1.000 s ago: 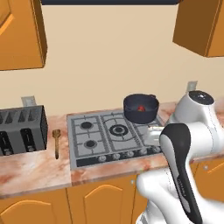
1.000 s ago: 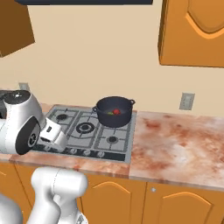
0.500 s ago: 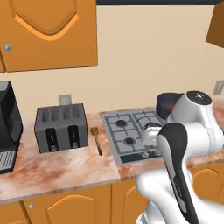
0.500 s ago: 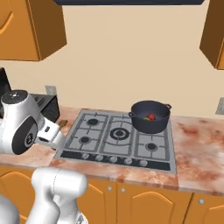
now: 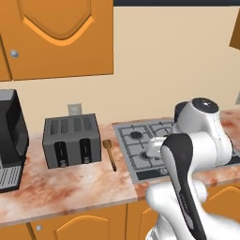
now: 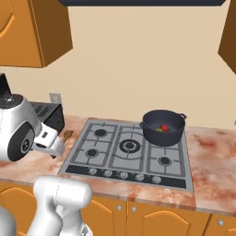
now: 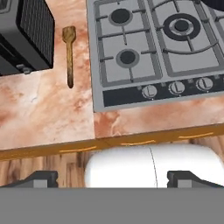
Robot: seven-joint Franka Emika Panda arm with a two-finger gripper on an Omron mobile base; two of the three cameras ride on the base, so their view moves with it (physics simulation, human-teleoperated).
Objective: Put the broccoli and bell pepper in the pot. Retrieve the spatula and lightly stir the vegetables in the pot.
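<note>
The brown wooden spatula (image 7: 69, 56) lies flat on the counter between the toaster and the stove, head toward the wall; it also shows as spatula (image 5: 110, 153) and its head as spatula (image 6: 67, 135). The dark pot (image 6: 162, 127) stands on the back right burner, with the red bell pepper (image 6: 164, 127) and the green broccoli (image 6: 158, 130) inside. My gripper (image 7: 113, 178) hangs high over the counter's front edge, open, nothing between its fingertips (image 7: 40, 177). The spatula lies well ahead and to the left of it, untouched. My arm hides most of the pot (image 5: 180, 111).
A black toaster (image 5: 70, 140) stands left of the spatula, with a dark coffee machine (image 5: 10, 140) beyond it. The steel stove (image 6: 128, 148) has its knobs along the front. Wooden wall cabinets (image 5: 56, 37) hang above. Bare marble counter (image 7: 52, 113) lies in front of the toaster.
The base has driven left, so both base views have shifted: the toaster and spatula now sit nearer the middle and the coffee machine has come into view. The gripper stays open.
</note>
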